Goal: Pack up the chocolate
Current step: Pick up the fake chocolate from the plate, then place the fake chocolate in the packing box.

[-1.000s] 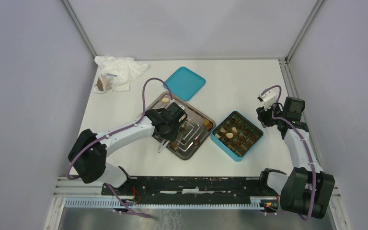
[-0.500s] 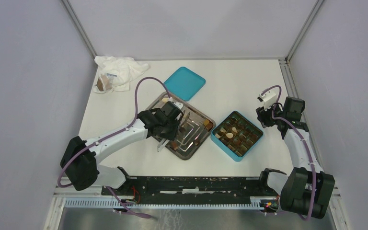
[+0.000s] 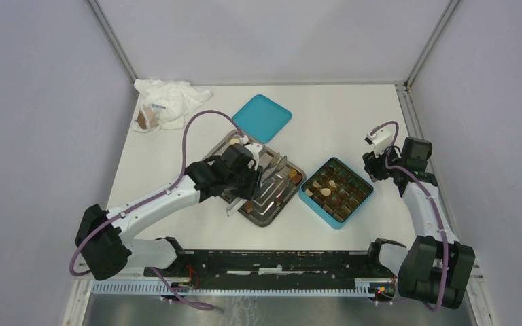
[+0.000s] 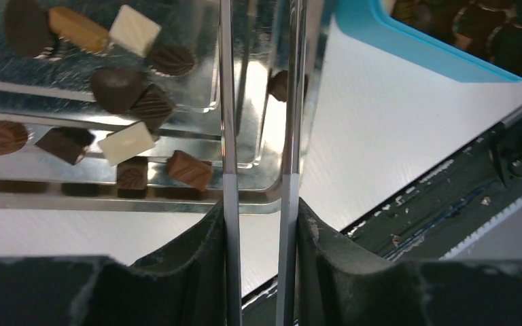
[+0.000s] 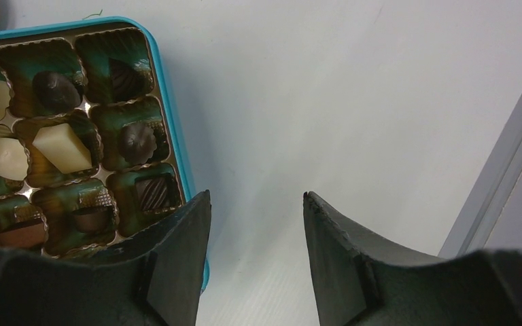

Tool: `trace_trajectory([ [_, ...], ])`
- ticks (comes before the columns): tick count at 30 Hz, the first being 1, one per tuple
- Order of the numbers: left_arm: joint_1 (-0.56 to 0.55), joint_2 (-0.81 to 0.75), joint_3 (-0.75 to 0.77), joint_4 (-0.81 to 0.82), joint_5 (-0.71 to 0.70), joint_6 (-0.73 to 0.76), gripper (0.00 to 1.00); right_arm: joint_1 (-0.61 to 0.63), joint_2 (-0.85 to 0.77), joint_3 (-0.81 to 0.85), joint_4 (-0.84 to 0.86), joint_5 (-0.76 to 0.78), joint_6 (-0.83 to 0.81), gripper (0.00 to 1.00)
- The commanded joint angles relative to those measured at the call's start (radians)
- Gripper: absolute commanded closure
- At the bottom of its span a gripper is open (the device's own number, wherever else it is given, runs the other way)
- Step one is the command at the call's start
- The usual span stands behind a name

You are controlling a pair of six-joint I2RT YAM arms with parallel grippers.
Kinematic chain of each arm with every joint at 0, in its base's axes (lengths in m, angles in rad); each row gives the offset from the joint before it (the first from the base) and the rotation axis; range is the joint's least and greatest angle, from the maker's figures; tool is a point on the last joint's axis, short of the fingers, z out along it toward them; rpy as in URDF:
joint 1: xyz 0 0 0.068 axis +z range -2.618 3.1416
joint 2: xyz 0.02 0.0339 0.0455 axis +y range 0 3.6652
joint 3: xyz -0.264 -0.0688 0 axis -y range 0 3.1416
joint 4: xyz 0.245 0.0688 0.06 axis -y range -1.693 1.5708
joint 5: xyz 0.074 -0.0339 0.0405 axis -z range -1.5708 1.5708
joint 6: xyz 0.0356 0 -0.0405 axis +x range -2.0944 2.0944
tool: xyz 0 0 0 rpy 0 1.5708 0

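Note:
Small dark, light brown and cream chocolate pieces (image 4: 128, 142) lie on the steel tray (image 4: 177, 200), which sits mid-table (image 3: 280, 204). My left gripper (image 3: 245, 178) hovers over the tray, shut on a pair of metal tongs (image 4: 228, 136) whose arms point to the back right, behind the teal box (image 3: 336, 192). A dark piece (image 4: 279, 85) shows between the tong arms; I cannot tell if it is gripped. The box's brown grid holds several chocolates (image 5: 61, 148). My right gripper (image 5: 257, 197) is open and empty just right of the box (image 5: 173, 136), above bare table.
The teal lid (image 3: 262, 117) lies behind the tray. A crumpled white bag (image 3: 166, 102) with a brown lump sits at the back left corner. A black rail (image 3: 279, 261) runs along the near edge. Metal frame posts stand at the right (image 5: 503, 176).
My left arm has swung, its shoulder turning further left, and the gripper has shifted slightly right over the tray with the tongs now angled to the back right. The right arm has not moved.

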Motion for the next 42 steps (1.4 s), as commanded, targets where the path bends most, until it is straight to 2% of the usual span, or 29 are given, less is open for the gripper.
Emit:
trace_trajectory([
  [1, -0.051, -0.030, -0.003, 0.147, 0.115, 0.017, 0.98, -0.003, 0.006, 0.033, 0.006, -0.018, -0.011, 0.42],
  [8, -0.162, 0.028, 0.021, 0.259, 0.152, -0.004, 0.98, -0.004, 0.004, 0.033, 0.007, -0.013, -0.010, 0.42],
  [21, -0.329, 0.260, 0.154, 0.361, 0.139, -0.021, 0.98, -0.004, -0.007, 0.030, 0.014, 0.003, -0.007, 0.42],
  [29, -0.376, 0.390, 0.257, 0.361, 0.147, -0.012, 0.98, -0.004, -0.011, 0.028, 0.015, 0.005, -0.008, 0.42],
  [42, -0.385, 0.492, 0.350, 0.323, 0.138, 0.002, 0.93, -0.003, -0.013, 0.028, 0.014, 0.002, -0.010, 0.42],
])
